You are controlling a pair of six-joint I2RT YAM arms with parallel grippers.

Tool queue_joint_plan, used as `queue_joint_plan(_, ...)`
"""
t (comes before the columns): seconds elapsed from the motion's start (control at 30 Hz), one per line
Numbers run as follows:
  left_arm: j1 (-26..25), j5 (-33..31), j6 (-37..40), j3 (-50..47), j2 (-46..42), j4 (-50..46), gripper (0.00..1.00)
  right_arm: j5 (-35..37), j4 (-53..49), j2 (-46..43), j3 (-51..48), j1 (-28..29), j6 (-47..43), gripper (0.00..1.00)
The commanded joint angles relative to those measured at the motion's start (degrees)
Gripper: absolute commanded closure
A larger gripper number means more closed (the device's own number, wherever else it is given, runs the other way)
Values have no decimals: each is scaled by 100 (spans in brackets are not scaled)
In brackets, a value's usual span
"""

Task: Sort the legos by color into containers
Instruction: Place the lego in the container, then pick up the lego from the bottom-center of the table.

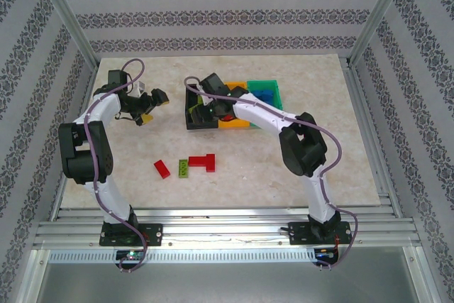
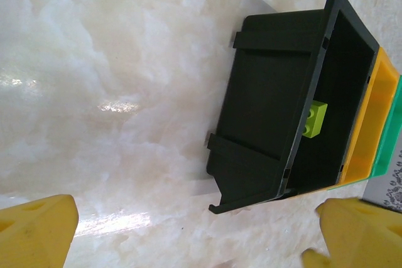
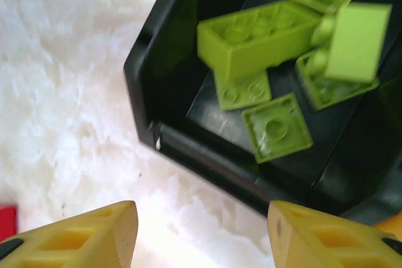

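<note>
Three joined containers stand at mid-table: a black bin (image 1: pixel 196 123), an orange-yellow bin (image 1: pixel 235 123) and a green bin (image 1: pixel 264 85) that holds blue legos (image 1: pixel 262 96). My right gripper (image 1: pixel 206 109) hovers over the black bin's near edge (image 3: pixel 207 155), open, with nothing between its yellow fingers (image 3: pixel 81 236). Several lime green legos (image 3: pixel 251 39) lie in that bin, and one blurred lime piece (image 3: pixel 355 42) is above them. My left gripper (image 1: pixel 152 101) is left of the bins, open and empty. In its view the black bin (image 2: pixel 264 105) shows one lime lego (image 2: pixel 313 119).
On the table in front of the bins lie a red lego (image 1: pixel 162 169), a lime green lego (image 1: pixel 183 168) and a larger red T-shaped lego (image 1: pixel 204 162). Bare marble lies between the left gripper and the bins. Metal frame posts and patterned walls ring the table.
</note>
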Motion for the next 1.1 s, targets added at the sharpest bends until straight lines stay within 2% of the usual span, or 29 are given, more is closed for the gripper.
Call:
queue_joint_plan(0.0,72,165,-131,-126,53,221,1,-40,149,-565,-351,252,67,43)
queue_joint_plan(0.43,89,95,-44,-48,101,103,1,9,286,-1505,-1608,1300,435,43)
queue_joint_plan(0.8,89,248,-149,-97,13,213,1,84,341,-1485,-1867,2084,933,42)
queue_joint_plan(1.07,87,328,-191,-116,-21,267,1,117,638,-1727,-2433,2338,1380,43)
